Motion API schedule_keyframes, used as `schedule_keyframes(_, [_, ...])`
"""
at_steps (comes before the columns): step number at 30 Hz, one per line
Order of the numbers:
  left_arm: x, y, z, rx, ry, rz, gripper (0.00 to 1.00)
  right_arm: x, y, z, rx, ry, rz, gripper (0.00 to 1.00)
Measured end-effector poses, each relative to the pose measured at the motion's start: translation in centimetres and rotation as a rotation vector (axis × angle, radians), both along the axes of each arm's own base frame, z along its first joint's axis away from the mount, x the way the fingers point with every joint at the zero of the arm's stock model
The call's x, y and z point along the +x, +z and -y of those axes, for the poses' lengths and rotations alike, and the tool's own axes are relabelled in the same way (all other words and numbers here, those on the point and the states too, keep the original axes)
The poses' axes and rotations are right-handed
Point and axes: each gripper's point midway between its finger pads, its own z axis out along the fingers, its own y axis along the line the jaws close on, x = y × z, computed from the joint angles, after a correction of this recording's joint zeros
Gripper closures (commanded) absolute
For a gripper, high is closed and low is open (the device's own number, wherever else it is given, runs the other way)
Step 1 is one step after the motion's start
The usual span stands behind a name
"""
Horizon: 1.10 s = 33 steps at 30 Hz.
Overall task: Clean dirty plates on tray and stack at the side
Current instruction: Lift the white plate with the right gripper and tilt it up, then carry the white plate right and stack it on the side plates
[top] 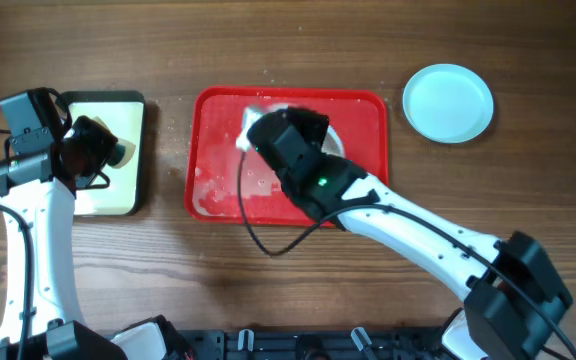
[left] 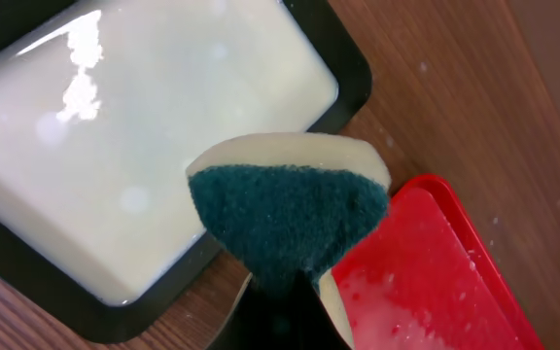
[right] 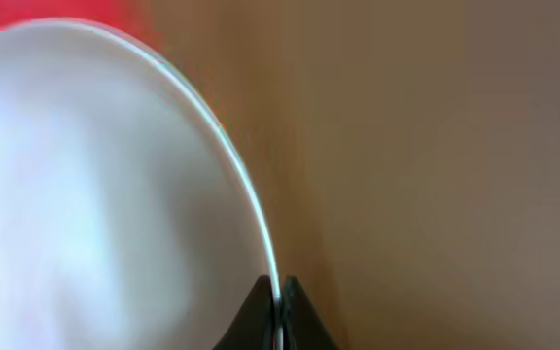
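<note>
The right gripper (right: 276, 297) is pinched almost shut on the thin rim of a white plate (right: 95, 175), its two dark fingertips meeting over the edge. The plate sits over the red tray (top: 206, 150), mostly hidden beneath the wrist in the overhead view, and I cannot tell whether it is lifted clear. It looks to me a stiff, light thing, smooth and likely wet, since the tray floor shows soapy splashes. A hold at the very lip may slip or let the plate swing, so a deeper bite on the rim would serve better. One light blue plate (top: 448, 102) lies apart on the worktop (top: 288, 50), on the right arm's side. The left gripper (left: 278, 313) is clamped on a sponge (left: 285, 209), green face showing, above the edge of the cream pan (left: 346, 78).
</note>
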Motion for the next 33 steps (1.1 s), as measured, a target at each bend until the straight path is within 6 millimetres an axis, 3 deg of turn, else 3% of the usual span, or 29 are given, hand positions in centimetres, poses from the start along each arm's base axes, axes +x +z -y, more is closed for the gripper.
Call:
schedule_keyframes(1, [0.0, 0.0, 0.0, -0.001, 0.000, -0.001, 0.96, 1.1, 2.1, 0.3, 0.088, -0.050, 0.081, 0.96])
schedule_keyframes(2, [-0.1, 0.0, 0.0, 0.000, -0.002, -0.003, 0.96, 2.3, 4.6, 1.8, 0.190, -0.132, 0.169, 0.96])
schedule_keyframes(3, [-0.1, 0.0, 0.0, 0.000, -0.004, -0.003, 0.96, 3.0, 6.5, 4.1, 0.279, -0.219, 0.226, 0.96])
schedule_keyframes(5, [-0.1, 0.0, 0.0, 0.002, -0.006, -0.004, 0.96, 3.8, 7.6, 9.3, 0.425, -0.383, 0.243, 0.96])
schedule_keyframes(6, [-0.1, 0.0, 0.0, 0.002, -0.006, -0.003, 0.96, 4.1, 6.8, 12.8, 0.568, -0.486, 0.194, 0.96])
schedule_keyframes(7, [-0.1, 0.0, 0.0, 0.002, -0.006, -0.004, 0.96, 4.4, 5.9, 19.3, 0.604, -0.644, 0.164, 0.96])
schedule_keyframes(10, [-0.1, 0.0, 0.0, 0.003, -0.006, -0.003, 0.96, 4.5, 1.8, 27.5, 0.883, -0.883, 0.028, 0.96])
schedule_keyframes(12, [-0.1, 0.0, 0.0, 0.002, -0.006, -0.003, 0.96, 4.1, -2.1, 34.7, 1.120, -1.105, -0.026, 0.96])
schedule_keyframes(14, [-0.1, 0.0, 0.0, 0.004, -0.008, -0.003, 0.96, 3.8, -5.8, 37.7, 1.255, -1.221, -0.101, 0.96])
schedule_keyframes(15, [-0.1, 0.0, 0.0, 0.004, -0.008, -0.004, 0.96, 3.4, -9.1, 39.4, 1.309, -1.313, -0.155, 0.96])
schedule_keyframes(16, [-0.1, 0.0, 0.0, 0.004, -0.008, -0.004, 0.96, 3.2, -12.0, 40.2, 1.341, -1.376, -0.203, 0.96])
schedule_keyframes(17, [-0.1, 0.0, 0.0, 0.004, -0.008, -0.004, 0.96, 3.3, -13.1, 40.3, 1.349, -1.391, -0.222, 0.93])
schedule_keyframes(19, [-0.1, 0.0, 0.0, 0.004, -0.008, -0.003, 0.96, 4.2, -14.4, 39.6, 1.377, -1.347, -0.268, 0.66])
schedule_keyframes(23, [0.1, 0.1, 0.0, 0.007, -0.008, 0.003, 0.96, 5.6, -14.3, 37.7, 1.437, -1.228, -0.335, 0.45])
schedule_keyframes(27, [0.2, 0.1, -0.1, 0.008, -0.008, 0.007, 0.96, 5.0, -14.0, 36.3, 1.458, -1.214, -0.400, 0.39])
schedule_keyframes(28, [0.3, 0.2, -0.1, 0.011, -0.008, 0.015, 0.96, 4.9, -13.5, 36.1, 1.468, -1.215, -0.400, 0.35])
schedule_keyframes(30, [1.0, 0.5, -0.4, 0.020, -0.008, 0.041, 0.96, 3.7, -10.3, 35.2, 1.500, -1.209, -0.395, 0.28])
schedule_keyframes(32, [2.2, 0.1, -1.1, 0.042, 0.000, 0.061, 0.96, 2.5, -6.0, 33.6, 1.513, -1.154, -0.371, 0.03])
schedule_keyframes(33, [3.1, -0.5, -1.7, 0.060, 0.011, 0.065, 0.96, 2.0, -3.4, 31.9, 1.511, -1.085, -0.358, 0.01])
